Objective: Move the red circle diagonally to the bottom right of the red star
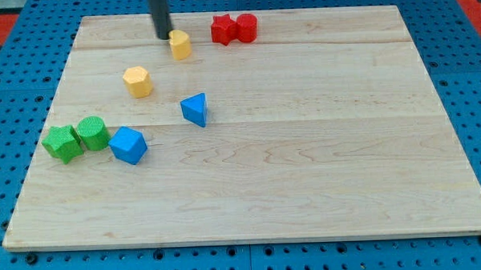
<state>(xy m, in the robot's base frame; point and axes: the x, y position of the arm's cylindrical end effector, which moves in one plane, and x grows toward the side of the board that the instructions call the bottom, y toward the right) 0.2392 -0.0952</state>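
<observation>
You are looking at a pale wooden board (250,175) lying on a blue pegboard table (13,63), and the board is carrying every block; there is no bin or tray.

Near the top of the frame, slightly right of centre, the red star (223,30) and the red circle (246,27) are sitting side by side and touching, the circle on the right of the star at the same height.

The dark rod is coming down from the top edge, where its upper part is being cut off, and my tip (164,36) is moving just left of a yellow block (180,44), touching it or nearly so; you cannot tell which. The rod has nothing to open or close and is carrying nothing.

A second yellow block (137,81) is lying lower left of the first; the first one's shape is hard to make out. A blue triangular block (195,109) is sitting left of centre. At the left edge, a green star (63,143) is touching a green cylinder (93,133), with a blue block (128,144) just beside that.
</observation>
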